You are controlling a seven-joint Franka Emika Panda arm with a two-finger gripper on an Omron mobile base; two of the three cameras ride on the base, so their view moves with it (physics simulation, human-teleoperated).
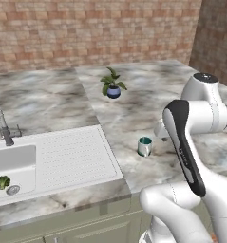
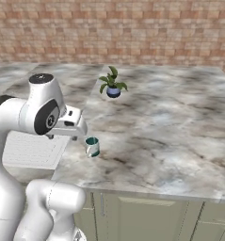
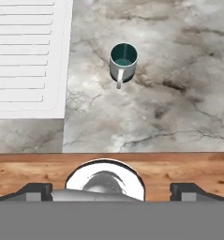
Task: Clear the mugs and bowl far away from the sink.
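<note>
One white mug (image 3: 123, 63), teal-green inside, upright on marble counter (image 3: 179, 93), handle seemingly toward counter edge, gripper (image 3: 111, 191) spread.

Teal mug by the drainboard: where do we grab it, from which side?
Grip the teal mug across its rim from above. It stands upright with its mouth open and counter bare around it. Straddle the rim crosswise to the handle, which points toward the counter's front edge.

Glossy marble-look counter (image 3: 169, 103); mug (image 3: 123, 63) seemingly glazed ceramic.
</note>
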